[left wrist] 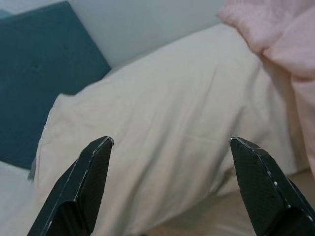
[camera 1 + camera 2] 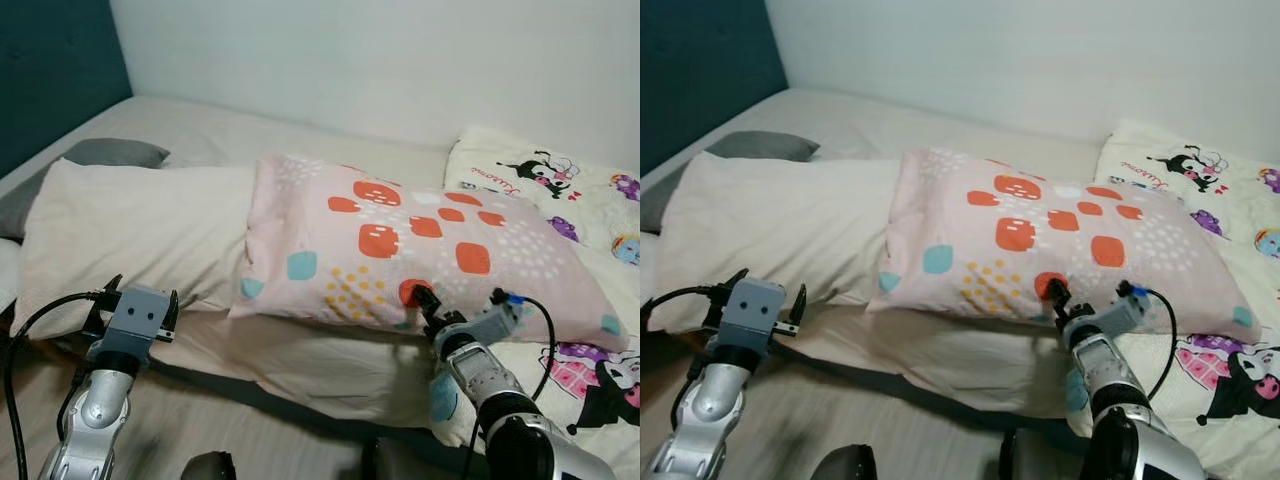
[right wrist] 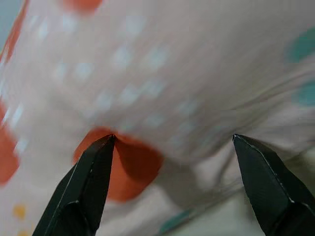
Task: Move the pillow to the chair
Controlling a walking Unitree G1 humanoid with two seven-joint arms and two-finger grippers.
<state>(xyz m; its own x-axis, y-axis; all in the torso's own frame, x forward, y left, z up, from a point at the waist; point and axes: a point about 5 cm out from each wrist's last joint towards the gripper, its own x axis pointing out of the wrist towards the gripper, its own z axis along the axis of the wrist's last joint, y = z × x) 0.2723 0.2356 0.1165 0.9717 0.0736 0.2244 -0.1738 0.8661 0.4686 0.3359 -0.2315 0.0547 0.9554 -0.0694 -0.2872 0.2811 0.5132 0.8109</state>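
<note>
A pink pillow (image 2: 400, 245) with orange, teal and yellow patches lies across the bed, its left end resting on a cream pillow (image 2: 130, 235). My right gripper (image 2: 428, 305) is at the pink pillow's near edge, open, its fingertips (image 3: 96, 162) pressed against the fabric by an orange patch. My left gripper (image 2: 140, 295) hovers low at the bed's near left side, open, facing the cream pillow (image 1: 162, 137) with nothing between its fingers. The pink pillow's edge (image 1: 275, 34) shows in the left wrist view.
A cartoon-print duvet (image 2: 560, 190) covers the bed's right side. A grey pillow (image 2: 110, 153) lies at the back left by a teal headboard (image 2: 50, 70). A white wall (image 2: 400, 50) runs behind. The bed's front edge (image 2: 290, 395) is below the grippers.
</note>
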